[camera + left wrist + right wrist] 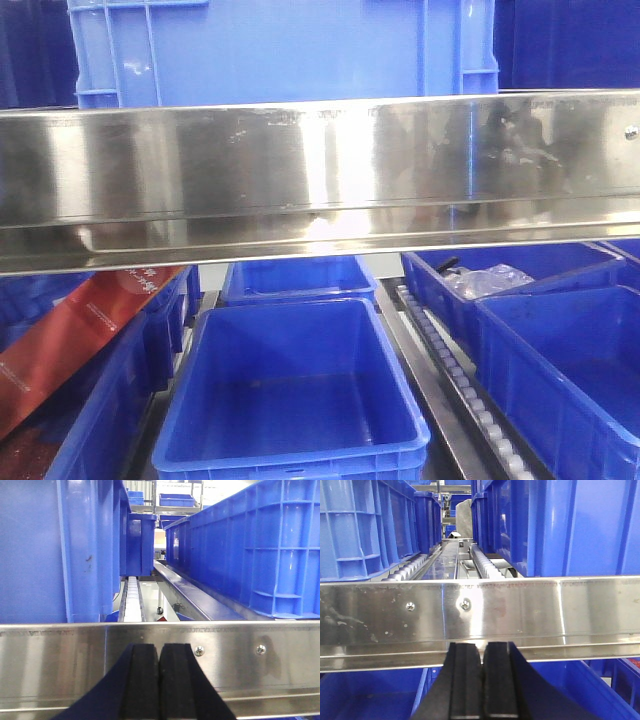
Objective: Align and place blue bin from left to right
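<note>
Both pincers closed, holding nothing: left gripper (159, 680) pads pressed together just short of steel rail (160, 665); right gripper (482, 680) same, pads together, below and in front of same rail (480, 615). No contact w/ any bin.

Progress est.: early or between moves. Blue bin (280, 50) sits on upper level behind rail, left-of-centre in front view; upper right looks dark, can't tell what's there. Left wrist view: bin wall (60, 550) close on left, second bin (245, 550) on right, roller track (132, 600) running between them. Right wrist view: bins both sides too (365, 525) (560, 525), gap w/ rollers between. Alignment status: can't judge from here.

Containers, lower level:
- centre bin (290, 390): empty
- bin behind it (298, 280): contents not visible
- right rear bin (510, 275): clear plastic bag (490, 280) plus small dark item
- right front bin (570, 370): looks empty
- left: red carton (70, 330) leaning over bins
</note>
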{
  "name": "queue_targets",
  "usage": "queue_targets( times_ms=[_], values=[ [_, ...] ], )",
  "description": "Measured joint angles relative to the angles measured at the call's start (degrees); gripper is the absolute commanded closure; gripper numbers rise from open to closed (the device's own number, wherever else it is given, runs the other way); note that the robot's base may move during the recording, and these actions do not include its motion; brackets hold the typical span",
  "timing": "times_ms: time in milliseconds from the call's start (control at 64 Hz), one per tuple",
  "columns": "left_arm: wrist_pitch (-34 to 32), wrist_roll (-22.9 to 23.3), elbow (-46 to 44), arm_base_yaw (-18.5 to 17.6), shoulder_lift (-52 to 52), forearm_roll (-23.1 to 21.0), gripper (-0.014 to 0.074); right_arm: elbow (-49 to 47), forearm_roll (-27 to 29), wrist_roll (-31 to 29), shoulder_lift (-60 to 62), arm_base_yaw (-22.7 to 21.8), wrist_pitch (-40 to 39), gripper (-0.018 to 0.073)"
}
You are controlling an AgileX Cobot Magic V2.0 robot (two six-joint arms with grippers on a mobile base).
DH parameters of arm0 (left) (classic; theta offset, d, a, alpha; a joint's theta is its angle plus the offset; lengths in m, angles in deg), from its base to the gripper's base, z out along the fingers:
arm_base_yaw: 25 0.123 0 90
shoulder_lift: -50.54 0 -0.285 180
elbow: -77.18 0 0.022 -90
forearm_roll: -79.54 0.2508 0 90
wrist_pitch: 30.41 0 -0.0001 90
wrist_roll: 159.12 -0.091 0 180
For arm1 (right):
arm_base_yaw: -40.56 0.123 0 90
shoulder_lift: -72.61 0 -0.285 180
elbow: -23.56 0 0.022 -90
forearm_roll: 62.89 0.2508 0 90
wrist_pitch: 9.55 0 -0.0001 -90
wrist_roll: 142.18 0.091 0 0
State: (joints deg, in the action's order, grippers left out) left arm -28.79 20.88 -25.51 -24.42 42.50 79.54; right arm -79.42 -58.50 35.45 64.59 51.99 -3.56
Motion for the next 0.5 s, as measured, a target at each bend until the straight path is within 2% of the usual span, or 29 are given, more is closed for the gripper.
queue_targets(
  times_ms=[500],
  values=[
    [0.0,0.0,0.0,0.0,0.0,0.0,0.0708,0.0,0.0,0.0,0.0,0.0,0.0,0.0713]
  ],
)
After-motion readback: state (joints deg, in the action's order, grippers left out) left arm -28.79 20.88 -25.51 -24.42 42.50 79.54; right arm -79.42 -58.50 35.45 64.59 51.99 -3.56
